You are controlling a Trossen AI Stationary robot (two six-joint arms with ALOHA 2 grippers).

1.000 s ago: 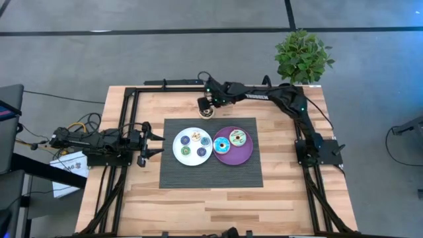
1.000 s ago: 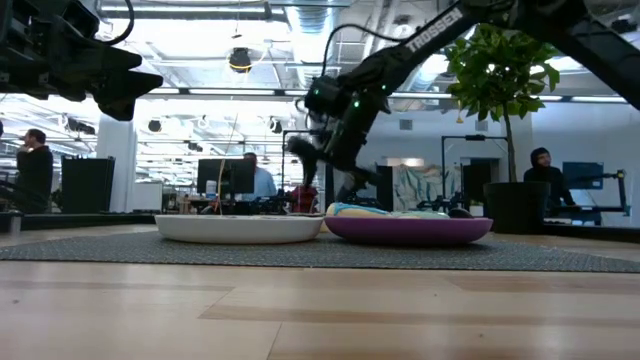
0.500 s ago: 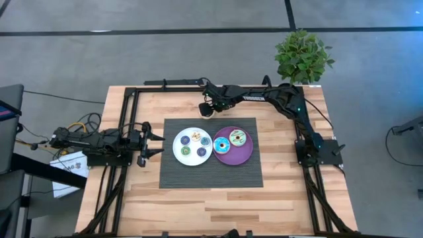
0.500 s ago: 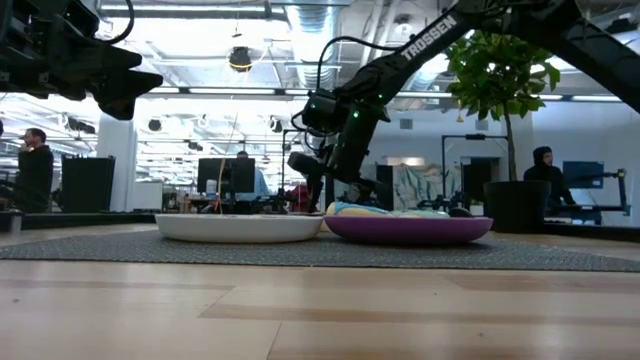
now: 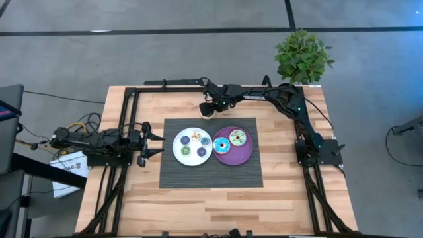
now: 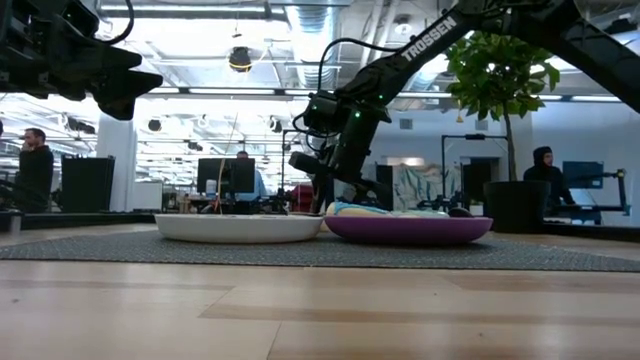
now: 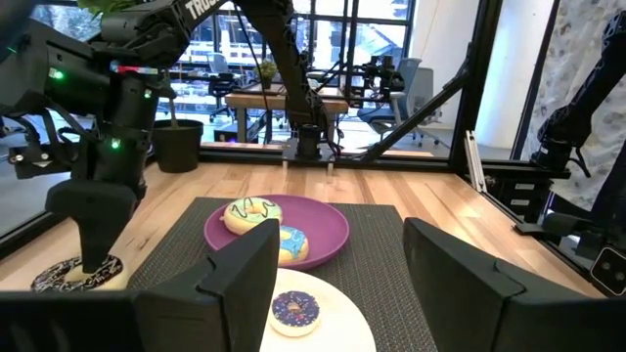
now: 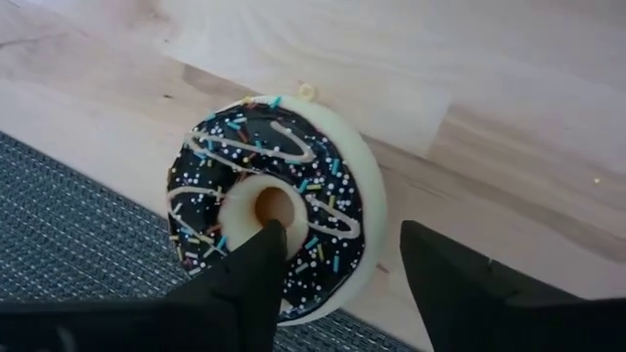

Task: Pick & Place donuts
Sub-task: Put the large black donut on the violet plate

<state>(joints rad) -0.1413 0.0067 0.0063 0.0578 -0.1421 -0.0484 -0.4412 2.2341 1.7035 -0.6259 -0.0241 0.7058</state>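
Note:
A dark-iced donut point(image 8: 279, 230) with sprinkles and white drizzle lies flat on the bare wood just past the mat's far edge; it also shows in the high view point(image 5: 207, 113) and the left wrist view point(image 7: 70, 275). My right gripper point(image 8: 342, 240) is open and low over it, also seen from above point(image 5: 209, 108). Several small donuts lie on the white plate point(image 5: 178, 151). Two more lie on the purple plate point(image 5: 241, 155). My left gripper point(image 5: 151, 142) waits open and empty at the mat's left side. My right gripper comes at the dark-iced donut from above, pointing down. One fingertip point(image 8: 266, 240) stands at the donut's hole point(image 8: 272, 203) and the other point(image 8: 421, 249) outside its rim point(image 8: 372, 215). I cannot tell whether they touch it. The donut lies flat on the table.
The two plates sit side by side on a dark ribbed mat point(image 5: 198, 175) in the middle of the wooden table. Black frame rails point(image 5: 165, 86) run along the table's far, left and right sides. A potted plant point(image 5: 303, 56) stands beyond the far right corner.
My right gripper has gone down toward the dark-iced donut at the mat's far edge, its fingers settling over the ring. The donut has stayed where it lay.

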